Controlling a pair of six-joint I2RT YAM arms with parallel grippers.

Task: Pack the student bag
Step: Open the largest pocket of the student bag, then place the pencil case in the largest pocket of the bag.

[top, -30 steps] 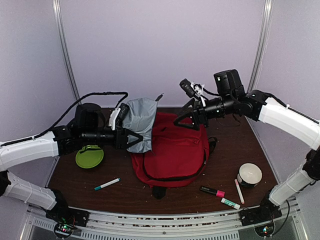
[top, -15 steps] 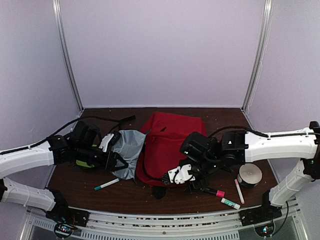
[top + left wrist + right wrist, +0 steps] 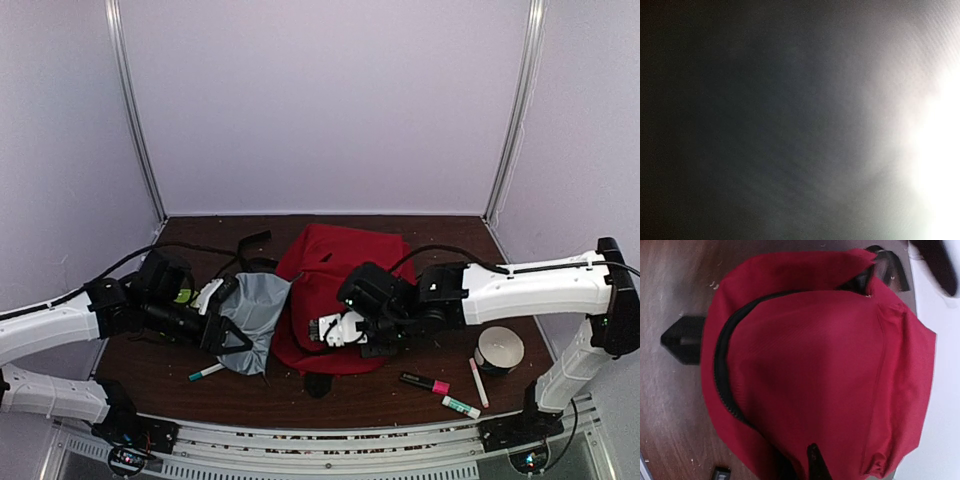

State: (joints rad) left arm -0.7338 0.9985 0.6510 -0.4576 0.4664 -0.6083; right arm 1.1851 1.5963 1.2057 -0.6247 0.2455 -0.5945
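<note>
Lilac walls close in a dark brown table [image 3: 450, 260]. At the left, my left tool [image 3: 232, 335] is about half closed on a grey pouch [image 3: 255, 305]; the cloth drapes over it and covers that wrist camera. A green-capped marker [image 3: 205, 372] lies just near of it.

At the middle lies the student bag [image 3: 345, 262], flat on the table and touching the pouch. Its long axis runs near to far, leaning slightly to the right at the far end. The rounded top with its black carry loop [image 3: 318, 384] points near, toward my bases, and the flat bottom points far.

My right tool [image 3: 325, 328] hangs over the bag's near-right part, jaws fully closed, with nothing in them that I can see.

I judge the step to be making a mouth for the pouch. The curved zip [image 3: 722, 375] looks closed, though I cannot be sure. I should find its pull, run it round the top, lift that edge, then feed the pouch in along the long axis.

A white cup [image 3: 499, 350] stands at the right.
</note>
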